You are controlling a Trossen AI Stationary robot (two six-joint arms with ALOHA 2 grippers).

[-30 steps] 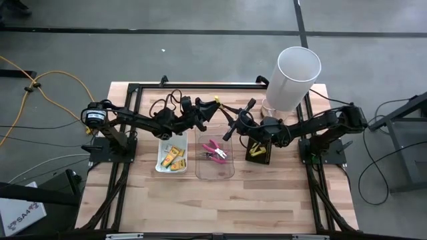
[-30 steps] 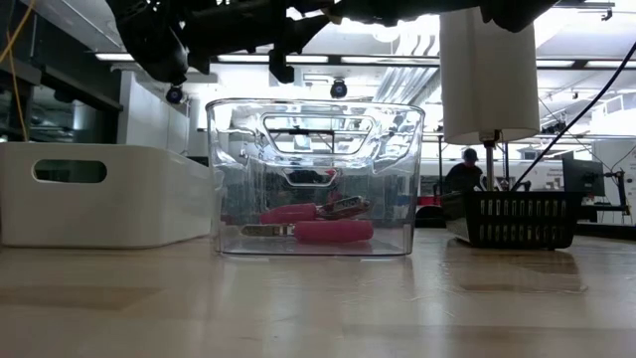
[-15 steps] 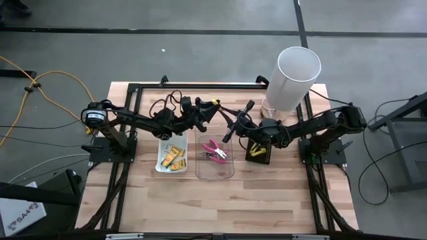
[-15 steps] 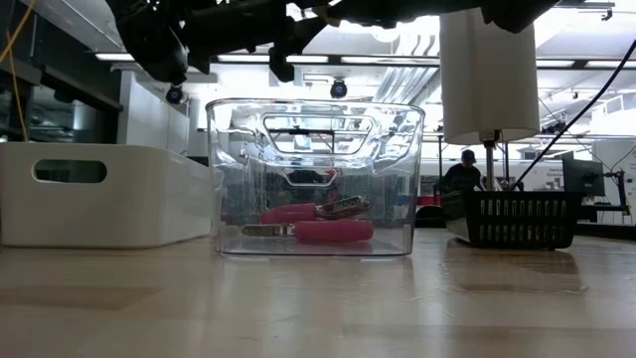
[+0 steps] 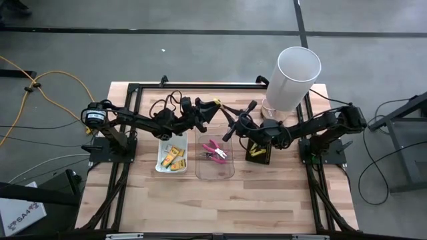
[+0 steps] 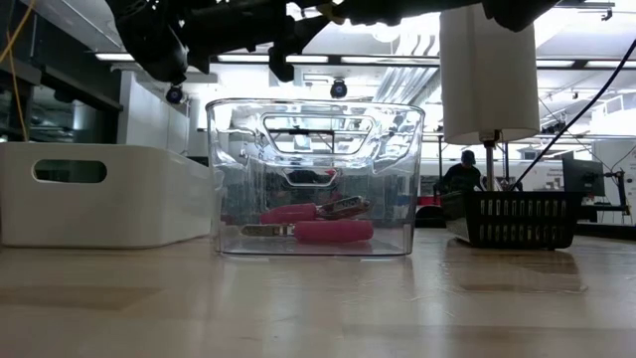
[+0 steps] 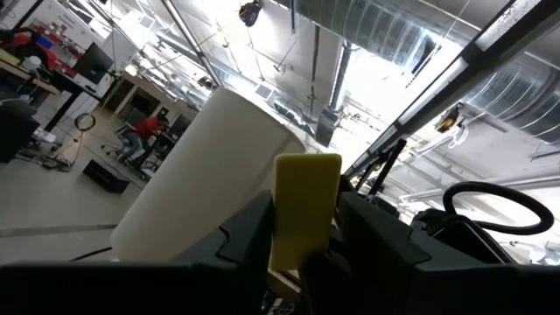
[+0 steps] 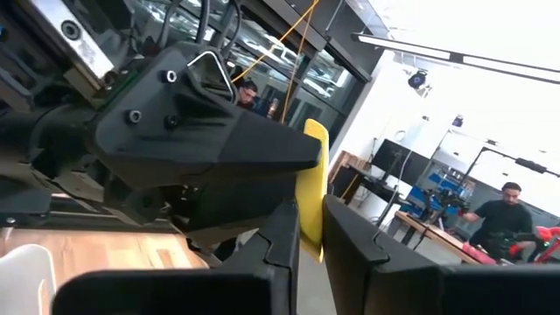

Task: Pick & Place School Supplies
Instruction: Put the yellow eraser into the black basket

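Observation:
A small flat yellow box [image 5: 215,102] hangs high over the far end of the clear tray [image 5: 215,160], between both grippers. My right gripper [image 8: 311,210] comes from the table's right and is shut on the box [image 8: 313,188]. My left gripper [image 7: 304,203] comes from the left and is open. Its two fingers stand close on either side of the box's broad face [image 7: 306,201]. Pink-handled pliers [image 6: 318,225] lie on the clear tray's floor. More yellow boxes [image 5: 173,159] lie in the white tray [image 5: 162,151]. My right gripper pinches the yellow box by its two flat faces [image 8: 312,229] between its two fingers, so that only the box's thin edge shows in the wrist view. The fingers come from the table's right, slanting a little upward. The box stands up past the fingertips, clear of table and trays.
A tall white cylinder [image 5: 293,75] stands at the back right. In front of it a black basket [image 5: 258,152] holds yellow things. The near half of the wooden table [image 5: 220,200] lies in front of the trays. People move about in the room behind [image 6: 463,174].
My right gripper has rolled a little about the line that it points along. The yellow box has stayed in place between the two grippers.

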